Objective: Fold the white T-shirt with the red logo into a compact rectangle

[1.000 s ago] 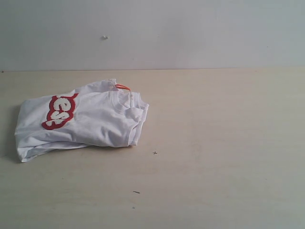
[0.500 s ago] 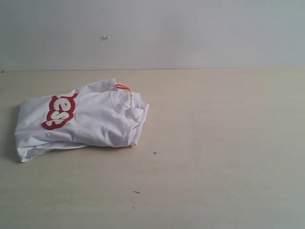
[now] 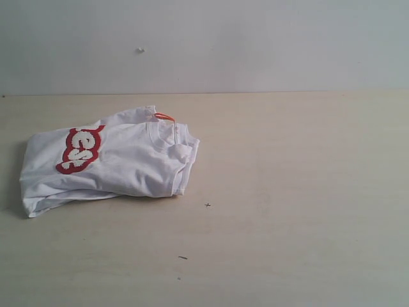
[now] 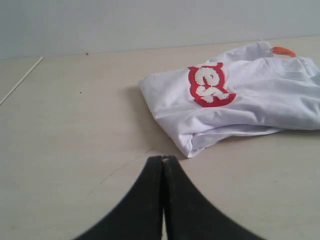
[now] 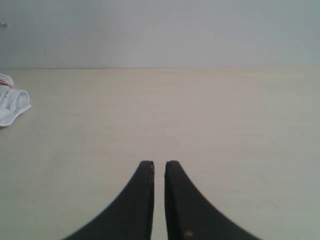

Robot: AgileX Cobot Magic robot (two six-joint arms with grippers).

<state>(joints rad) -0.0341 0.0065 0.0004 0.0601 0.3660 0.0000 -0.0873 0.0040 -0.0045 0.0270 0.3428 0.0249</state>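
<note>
The white T-shirt [image 3: 121, 167] lies folded into a rough rectangle on the left of the table, with some layers sticking out at its near left corner. The red logo [image 3: 80, 148] faces up near its left end, only partly showing. An orange tag [image 3: 164, 116] peeks out at the collar. Neither gripper shows in the exterior view. In the left wrist view my left gripper [image 4: 163, 159] is shut and empty, just short of the corner of the shirt [image 4: 260, 100] and the logo [image 4: 210, 85]. My right gripper [image 5: 159, 163] is shut to a thin slit, empty, far from the shirt [image 5: 12, 105].
The pale wooden table [image 3: 300, 192] ends at a plain grey wall [image 3: 255, 45] behind. Two small dark specks [image 3: 208, 204] [image 3: 183, 258] lie on the table in front of the shirt. A seam or edge line [image 4: 20, 80] crosses the table in the left wrist view.
</note>
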